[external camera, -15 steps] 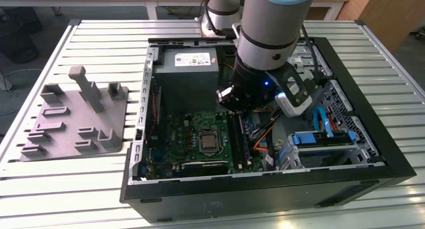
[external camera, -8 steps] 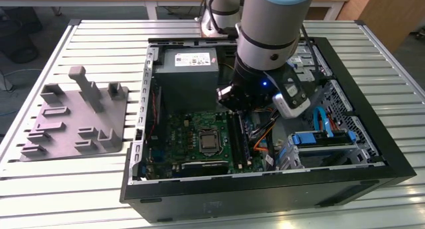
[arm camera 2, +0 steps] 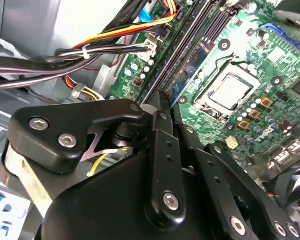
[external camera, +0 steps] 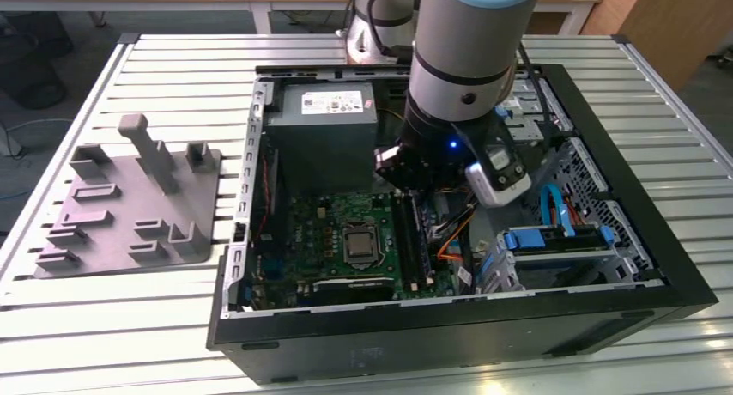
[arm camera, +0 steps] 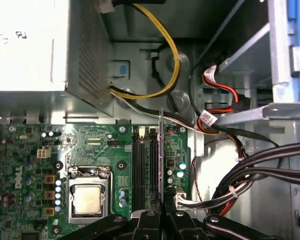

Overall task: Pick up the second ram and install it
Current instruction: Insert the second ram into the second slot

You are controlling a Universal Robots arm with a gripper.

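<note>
ram (arm camera: 162, 150): upright, edge-on, at the black slots (arm camera: 142, 160); seated or not, cannot tell | gripper (arm camera: 162, 210): fingers pinched narrow on the ram's end | around: CPU socket (arm camera: 87, 197) beside slots on motherboard (arm camera: 90, 142), inside case (external camera: 458, 343) | holder (external camera: 126, 232): on table (external camera: 115, 326), exterior view's left

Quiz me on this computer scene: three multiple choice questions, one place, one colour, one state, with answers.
1. The grey holder block is: A inside the case; B on the table at the exterior view's left of the case; C on the floor.
2. The cable looping by the power supply is: A yellow; B pink; C green.
3. The tool is: A open; B shut on the second ram; C shut on a cable.
Key: B, it stands on the table; A, seen in the first wrist view; B, the ram sits edge-on in its grip.
</note>
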